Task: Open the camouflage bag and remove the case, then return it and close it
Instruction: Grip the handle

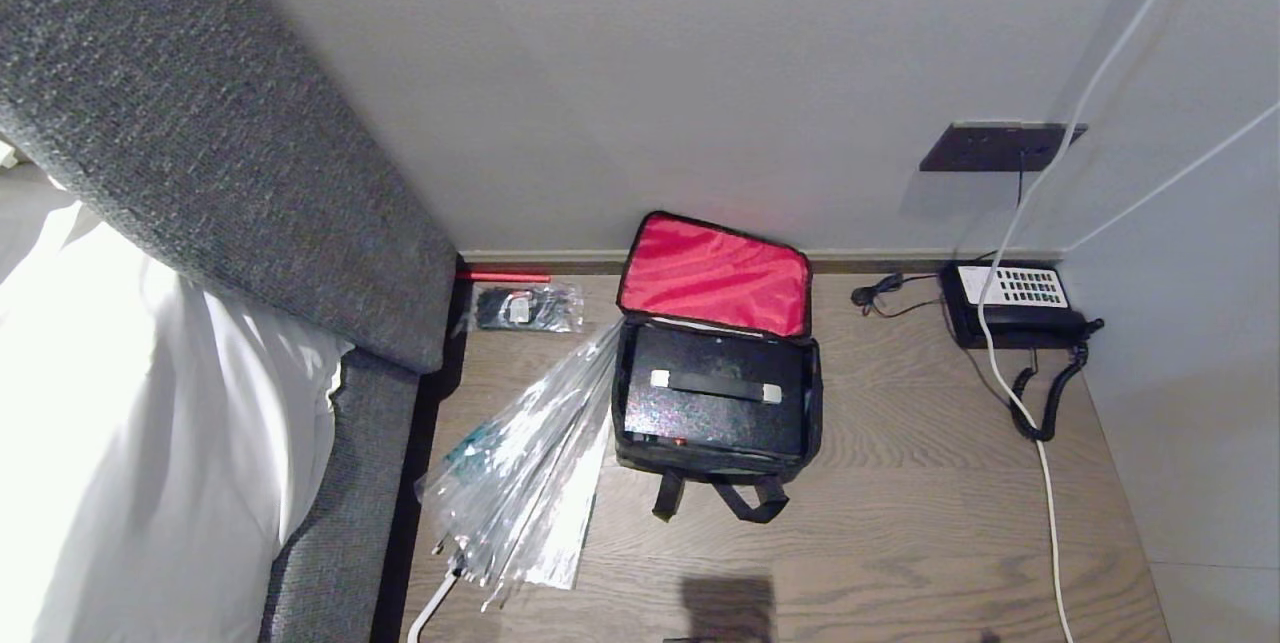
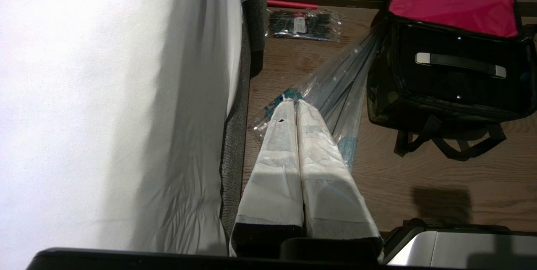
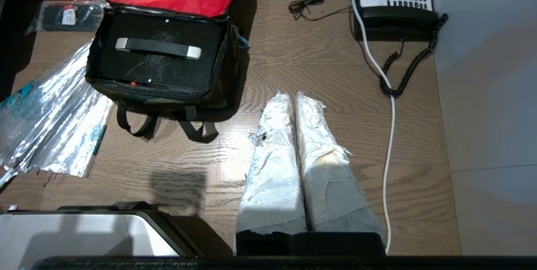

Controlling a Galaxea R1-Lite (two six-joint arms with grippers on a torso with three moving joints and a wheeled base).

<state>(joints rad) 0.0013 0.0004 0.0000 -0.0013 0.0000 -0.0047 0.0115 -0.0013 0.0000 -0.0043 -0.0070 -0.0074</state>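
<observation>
Fingers of your right gripper (image 3: 293, 95) are pressed together, holding nothing, poised above the wooden floor (image 3: 327, 72) beside the camouflage bag (image 3: 161, 93). Your left gripper (image 2: 295, 102) is likewise closed and empty, its tips over the clear plastic umbrella (image 2: 340, 89) next to the bed (image 2: 105, 106). You'll find the bag near the wall, its red-lined lid (image 1: 715, 275) flipped up, and the case (image 1: 715, 393) lying flat inside, handle upward. A telephone (image 1: 1010, 303) sits well apart by the side wall.
</observation>
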